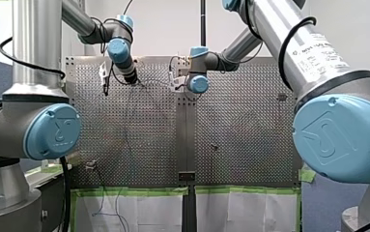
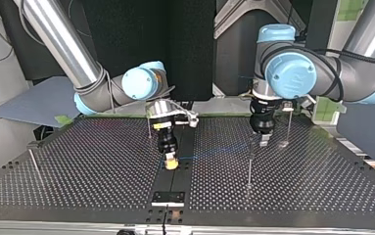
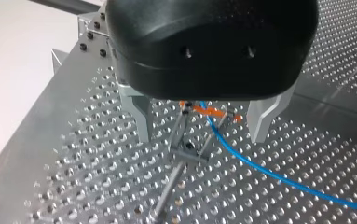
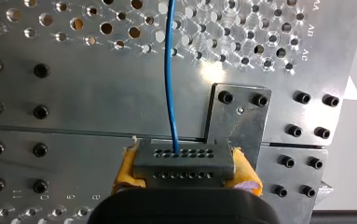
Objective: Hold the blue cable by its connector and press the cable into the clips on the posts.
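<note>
Front view: my left arm's gripper and my right arm's gripper both work at the far edge of the table. From the table's middle, three posts stand free. One post is at eight o'clock, another post at four o'clock, and a third post at two o'clock. I see a cable hanging from the one at eight o'clock.

Top view: the right gripper, with yellow pads, sits low over the table's centre strip. One blue cable runs from it toward three o'clock, to a fourth post just under the left gripper.

Left wrist view: the left gripper's two metal fingers stand apart, gripping nothing. They straddle the post's orange clip. The cable meets that clip and trails off past the far finger. I cannot tell whether it is seated in the clip.

Right wrist view: the right gripper is clamped on the single dark connector, and the cable leaves it straight ahead.

As I judge it, the connector hold is done and the first clip is in hand. The other three clips are left to do.

The count is two grippers, one cable, one connector and four posts.
</note>
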Robot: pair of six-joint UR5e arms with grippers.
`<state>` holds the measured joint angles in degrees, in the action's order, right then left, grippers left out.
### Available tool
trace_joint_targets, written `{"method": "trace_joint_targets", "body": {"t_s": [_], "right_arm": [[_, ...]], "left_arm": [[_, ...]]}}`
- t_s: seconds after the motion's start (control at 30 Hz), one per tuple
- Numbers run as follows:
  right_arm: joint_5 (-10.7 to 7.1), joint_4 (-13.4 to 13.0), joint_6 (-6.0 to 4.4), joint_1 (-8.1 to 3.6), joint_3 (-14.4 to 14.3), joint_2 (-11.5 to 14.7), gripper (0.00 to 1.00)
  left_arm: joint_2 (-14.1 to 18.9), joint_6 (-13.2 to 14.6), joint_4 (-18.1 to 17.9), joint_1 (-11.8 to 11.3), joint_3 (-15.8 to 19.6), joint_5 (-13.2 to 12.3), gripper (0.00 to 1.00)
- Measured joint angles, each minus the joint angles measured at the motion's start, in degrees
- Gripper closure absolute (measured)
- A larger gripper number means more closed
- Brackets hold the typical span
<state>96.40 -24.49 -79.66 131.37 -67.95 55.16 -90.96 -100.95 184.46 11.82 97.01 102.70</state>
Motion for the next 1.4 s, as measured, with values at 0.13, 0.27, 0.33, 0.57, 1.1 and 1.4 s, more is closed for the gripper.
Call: {"method": "trace_joint_targets", "body": {"t_s": [0.13,0.27,0.33,0.57,1.1,1.4], "right_arm": [[0.02,0.0,0.02,0.03,0.1,0.0,1.0],[0.02,0.0,0.03,0.01,0.2,0.0,1.0],[0.02,0.0,0.02,0.0,0.1,0.0,1.0],[0.02,0.0,0.02,0.01,0.1,0.0,1.0],[-0.15,-0.1,0.02,0.0,0.0,0.0,1.0],[-0.15,-0.1,0.02,0.02,-0.1,0.0,1.0]], "left_arm": [[1.0,-0.2,0.0,0.5,0.0,0.0,0.0],[1.6,-0.3,0.0,1.0,0.0,0.1,0.0],[1.7,-0.3,0.0,1.3,0.0,0.1,0.0],[1.7,-0.6,0.0,1.9,0.1,0.8,0.0],[1.7,-0.9,-0.5,2.9,0.1,1.3,0.0],[1.7,-1.2,-0.9,3.5,0.1,1.0,0.0]]}}
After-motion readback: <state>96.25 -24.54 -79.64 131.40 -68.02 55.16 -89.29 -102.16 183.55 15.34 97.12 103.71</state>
